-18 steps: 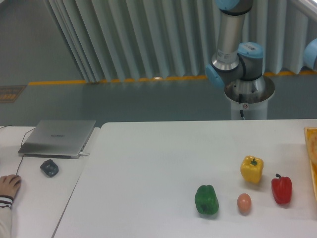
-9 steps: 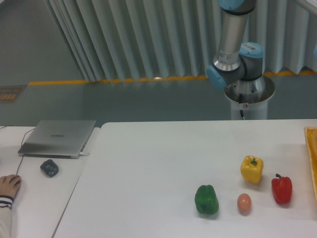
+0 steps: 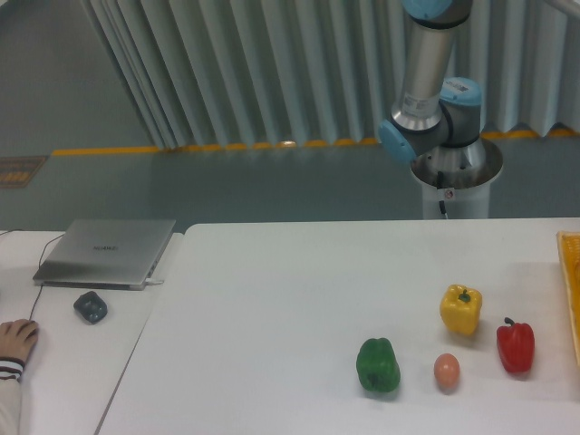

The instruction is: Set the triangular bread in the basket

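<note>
Only the left rim of the orange-yellow basket (image 3: 571, 299) shows, at the table's far right edge. The triangular bread is out of view. Of the arm I see just the base and grey upright link (image 3: 435, 100) behind the table. The gripper itself is outside the frame.
On the white table (image 3: 272, 308) stand a yellow bell pepper (image 3: 460, 309), a red pepper (image 3: 515, 345), a green pepper (image 3: 378, 365) and a small tan egg (image 3: 446, 372). A laptop (image 3: 107, 251), a dark mouse (image 3: 91, 306) and a person's hand (image 3: 16, 340) are on the left desk.
The arm's upper link has shifted slightly to the right. A pale speckled sliver seen inside the basket rim a second ago no longer shows.
</note>
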Controlling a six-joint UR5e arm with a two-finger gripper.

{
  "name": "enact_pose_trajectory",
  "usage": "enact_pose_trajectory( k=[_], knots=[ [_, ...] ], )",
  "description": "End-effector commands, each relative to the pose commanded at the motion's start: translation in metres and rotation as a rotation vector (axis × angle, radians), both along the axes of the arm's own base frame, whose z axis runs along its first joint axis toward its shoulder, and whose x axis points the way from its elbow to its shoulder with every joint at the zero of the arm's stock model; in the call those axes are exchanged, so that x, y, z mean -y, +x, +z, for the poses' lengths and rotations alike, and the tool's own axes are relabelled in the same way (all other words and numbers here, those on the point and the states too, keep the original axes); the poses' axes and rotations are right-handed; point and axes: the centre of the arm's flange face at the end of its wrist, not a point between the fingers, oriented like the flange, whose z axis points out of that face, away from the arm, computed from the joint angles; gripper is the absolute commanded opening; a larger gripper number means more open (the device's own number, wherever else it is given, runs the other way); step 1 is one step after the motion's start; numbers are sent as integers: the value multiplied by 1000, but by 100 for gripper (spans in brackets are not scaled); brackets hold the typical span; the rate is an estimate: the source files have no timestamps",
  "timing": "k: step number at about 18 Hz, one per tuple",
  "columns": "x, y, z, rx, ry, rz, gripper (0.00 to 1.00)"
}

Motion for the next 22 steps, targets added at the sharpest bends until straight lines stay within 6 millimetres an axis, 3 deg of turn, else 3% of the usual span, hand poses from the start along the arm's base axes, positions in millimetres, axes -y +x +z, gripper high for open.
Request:
enact_pose_trajectory(
  k=[3, 6, 11, 17, 19, 22],
  knots=[
    [-8, 1, 3, -29, 6, -16, 100],
    [-30, 15, -1, -42, -7, -60, 100],
    [-42, 24, -8, -51, -14, -75, 100],
    [-49, 36, 1, -69, -62, -53, 100],
    [-45, 47, 8, -60, -71, -33, 100],
    [-57, 74, 14, -63, -139, 3, 100]
  ],
)
